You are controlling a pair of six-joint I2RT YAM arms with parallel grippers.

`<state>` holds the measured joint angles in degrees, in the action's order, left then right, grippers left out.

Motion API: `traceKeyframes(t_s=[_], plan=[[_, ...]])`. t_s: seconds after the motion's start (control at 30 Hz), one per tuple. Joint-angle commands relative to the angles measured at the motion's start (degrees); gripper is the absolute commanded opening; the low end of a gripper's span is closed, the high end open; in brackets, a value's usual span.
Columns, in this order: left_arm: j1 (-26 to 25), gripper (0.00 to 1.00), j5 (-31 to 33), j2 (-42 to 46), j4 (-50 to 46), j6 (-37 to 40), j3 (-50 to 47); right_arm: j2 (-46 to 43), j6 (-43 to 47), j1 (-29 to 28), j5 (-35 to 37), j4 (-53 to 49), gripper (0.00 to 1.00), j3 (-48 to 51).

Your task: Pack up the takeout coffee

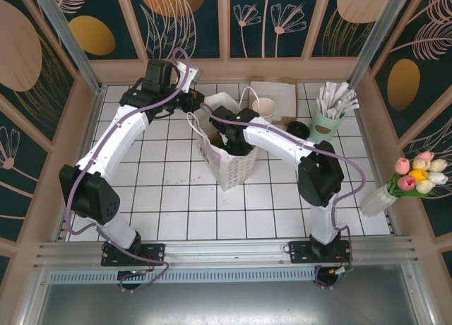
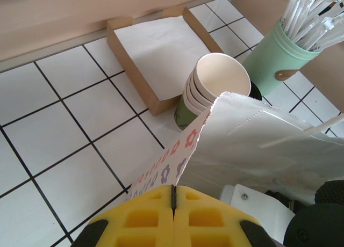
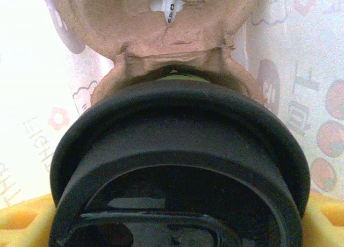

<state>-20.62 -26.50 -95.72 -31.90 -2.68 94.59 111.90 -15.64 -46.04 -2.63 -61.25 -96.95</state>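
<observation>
Takeout coffee (image 3: 180, 129) shows mostly its black lid (image 3: 177, 204).

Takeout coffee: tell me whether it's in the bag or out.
In. The right wrist view shows the takeout coffee between the printed walls of the bag, a cardboard carrier just beyond it.

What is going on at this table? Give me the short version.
The left gripper is shut on the rim of the white paper bag with flower print, holding its mouth open. The right gripper reaches down inside the bag, gripping the small green paper cup with the black plastic lid between its fingers. A brown pulp cup carrier lies just beyond it. The cup is in the bag but not yet released.
</observation>
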Motion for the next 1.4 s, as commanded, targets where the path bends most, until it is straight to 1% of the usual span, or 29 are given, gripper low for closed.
traceKeyframes(t_s=[0.0,0.37,0.53,0.8,0.93,1.07,1.1,1.23,1.37], plan=[[0.04,0.00,0.07,1.07,0.70,-0.66,0.42,0.45,1.22,0.51,1.20,2.65,0.46,2.18],[0.04,0.00,0.06,0.87,0.96,-1.01,0.34,0.44,1.79,0.52,1.80,5.10,0.46,3.65],[0.03,0.00,-0.27,0.82,1.08,-1.15,0.29,1.30,1.68,0.94,0.59,6.15,0.45,6.16],[0.04,0.00,-0.28,0.80,0.98,-1.13,0.34,4.25,0.57,1.35,0.69,4.59,0.45,9.73],[0.05,0.00,-0.68,0.71,0.92,-1.03,0.34,5.96,0.08,1.31,0.09,3.31,0.45,8.48],[0.05,0.00,-5.87,1.04,1.37,0.36,-0.56,7.69,-0.18,1.31,-1.50,2.31,0.46,5.61],[0.02,0.00,-6.22,1.28,1.69,0.40,-0.99,8.04,-0.18,1.38,-2.15,2.12,0.46,5.01],[0.05,0.00,-5.17,1.81,2.08,0.89,-2.18,9.53,1.46,1.78,-4.79,1.59,0.46,3.96],[0.05,0.00,-4.94,1.48,1.49,1.22,-2.20,10.26,1.87,2.18,-5.44,1.77,0.46,3.91]])
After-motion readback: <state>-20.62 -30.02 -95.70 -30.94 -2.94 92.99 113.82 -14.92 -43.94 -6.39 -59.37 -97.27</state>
